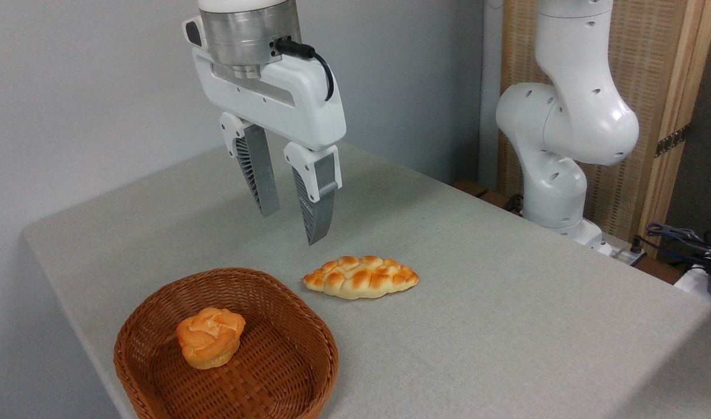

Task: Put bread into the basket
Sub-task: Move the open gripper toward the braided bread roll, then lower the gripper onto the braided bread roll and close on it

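The braided loaf [361, 277] lies flat on the table, just outside the wicker basket [308, 326], near its upper right rim but not touching it. So the task's main step is not yet done: the loaf has to be grasped, lifted over the rim and set down inside. The basket already holds a small round orange bun [210, 337], sitting left of centre, which leaves free room on the right half of the basket floor for the loaf.

The gripper [292, 226] hangs in the air above the table, behind and a little left of the loaf, well clear of it. Its two ribbed fingers [260, 170] are spread with a clear gap between them and hold nothing. Judging from this, the arm is in the approach stage; it will need to come down and across the loaf's narrow width before closing.

The table [506, 314] is covered with a plain pale grey-green cloth, smooth and bare apart from these items. Behind it is a pale grey wall. At the right stands the white arm's base [559, 157] in front of a woven panel in a wooden frame [646, 70], with some dark cables [681, 238] at the far right edge.
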Robot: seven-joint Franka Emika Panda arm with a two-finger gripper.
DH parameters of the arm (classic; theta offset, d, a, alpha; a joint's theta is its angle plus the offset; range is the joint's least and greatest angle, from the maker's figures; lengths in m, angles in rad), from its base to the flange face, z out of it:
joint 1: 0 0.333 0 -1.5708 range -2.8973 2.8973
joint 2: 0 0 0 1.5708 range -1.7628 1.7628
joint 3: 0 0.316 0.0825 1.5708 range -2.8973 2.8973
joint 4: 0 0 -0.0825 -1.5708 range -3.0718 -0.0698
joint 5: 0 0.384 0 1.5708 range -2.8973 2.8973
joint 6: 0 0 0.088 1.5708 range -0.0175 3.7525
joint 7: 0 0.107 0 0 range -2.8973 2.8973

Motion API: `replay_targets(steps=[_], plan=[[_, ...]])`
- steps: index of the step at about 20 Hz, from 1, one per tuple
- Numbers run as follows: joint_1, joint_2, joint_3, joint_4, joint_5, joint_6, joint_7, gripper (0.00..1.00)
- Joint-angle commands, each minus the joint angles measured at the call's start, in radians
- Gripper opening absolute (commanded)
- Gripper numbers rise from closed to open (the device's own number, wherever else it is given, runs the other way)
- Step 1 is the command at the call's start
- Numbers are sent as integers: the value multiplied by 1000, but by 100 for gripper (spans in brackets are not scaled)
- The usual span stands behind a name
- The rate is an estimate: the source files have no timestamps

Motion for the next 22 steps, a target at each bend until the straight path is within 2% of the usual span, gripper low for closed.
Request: replay_targets(steps=[1, 9, 11, 14, 19, 22], plan=[[1, 0, 11, 11, -23, -23, 48, 100], [5, -12, -2, -9, -23, -20, 56, 100], [7, -64, -21, -88, -23, -2, 91, 100], [9, -133, -31, -215, -23, 52, 196, 100], [7, -201, -121, -418, -9, 188, 264, 100], [7, -221, -158, -528, -9, 213, 400, 100]])
